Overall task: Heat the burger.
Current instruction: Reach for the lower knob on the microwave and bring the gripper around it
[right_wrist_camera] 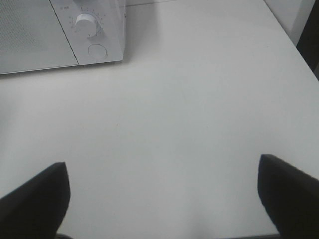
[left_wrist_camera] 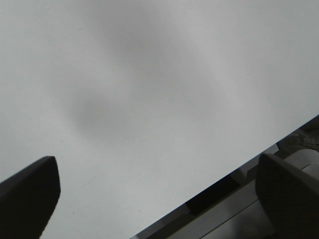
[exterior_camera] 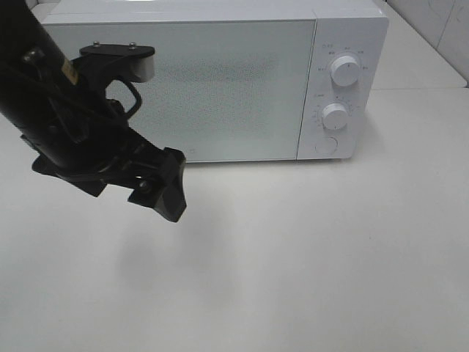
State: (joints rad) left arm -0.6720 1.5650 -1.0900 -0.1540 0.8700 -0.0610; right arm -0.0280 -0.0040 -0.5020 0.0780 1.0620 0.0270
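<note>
Here: white box-shaped microwave oven (exterior_camera: 220, 88), frosted door shut, stood at the back of a plain white table (exterior_camera: 308, 257). Left gripper (left_wrist_camera: 157, 194) and right gripper (right_wrist_camera: 162, 199) hung over that table, jaws wide apart, empty. Where the burger lay could not be told.

black arm (exterior_camera: 44, 95) with screws, black wedge-fingered left hand (left_wrist_camera: 159, 199)

Furniture: counter (exterior_camera: 308, 257) — white, matt and plain, filling most of the high view. A faint line (exterior_camera: 418, 89) crosses it toward the right edge.
Wall (exterior_camera: 440, 29) — pale tiles with thin joints, rising behind the counter's back right corner.
Light: soft, even; a dim blurred shadow (exterior_camera: 139, 260) lies near the counter's front left.
</note>
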